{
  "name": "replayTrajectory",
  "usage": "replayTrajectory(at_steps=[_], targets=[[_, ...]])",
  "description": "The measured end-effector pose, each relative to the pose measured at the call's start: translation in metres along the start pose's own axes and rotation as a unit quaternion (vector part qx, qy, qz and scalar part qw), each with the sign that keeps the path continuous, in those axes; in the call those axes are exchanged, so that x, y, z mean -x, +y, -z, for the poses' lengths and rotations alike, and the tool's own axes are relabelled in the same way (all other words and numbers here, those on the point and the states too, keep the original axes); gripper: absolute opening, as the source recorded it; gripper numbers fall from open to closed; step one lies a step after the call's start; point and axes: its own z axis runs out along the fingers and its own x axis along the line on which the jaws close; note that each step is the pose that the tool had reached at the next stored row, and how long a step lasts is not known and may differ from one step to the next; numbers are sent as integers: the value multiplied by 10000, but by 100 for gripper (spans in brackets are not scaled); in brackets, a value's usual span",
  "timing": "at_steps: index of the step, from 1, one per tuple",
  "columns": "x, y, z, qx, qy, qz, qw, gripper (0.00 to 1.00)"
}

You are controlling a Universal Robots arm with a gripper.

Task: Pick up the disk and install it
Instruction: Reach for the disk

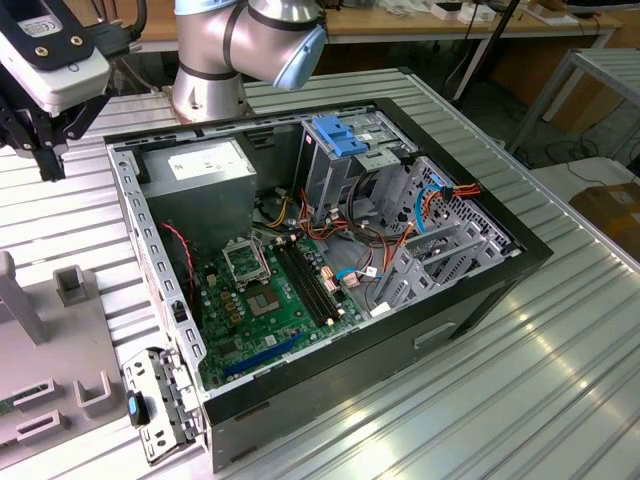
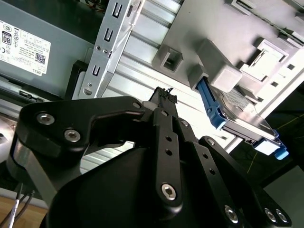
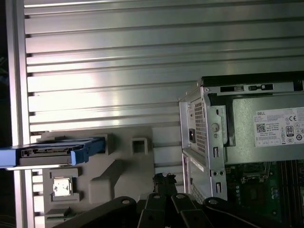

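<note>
Disk [image 3: 50, 152] stands on edge in a grey holder [image 3: 118, 164] on the ribbed metal bench [image 3: 118, 71]; blue rails along its long sides; holder sits beside the open computer case [image 1: 330, 385], apart from it; disk not yet touched. My pincer [image 2: 164, 95] hovers over the bench strip between holder and case; near the disk, clear of it; jaws look closed together, nothing between them. Step in hand, as I read it: the pick-up, approach stage; install not begun; drive cage [image 1: 335, 175] waits inside the case under a blue bracket [image 1: 340, 135]. Next move calls for 2 things, I judge: jaws spread wider than the disk's thickness; wrist squared over its upper edge so the pads meet flat faces, not rails.
</note>
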Motion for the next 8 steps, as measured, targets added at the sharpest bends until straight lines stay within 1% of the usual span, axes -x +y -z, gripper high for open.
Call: replayTrajectory(at_steps=[8], targets=[[-63,-4,1,0,0,0,10000,11]])
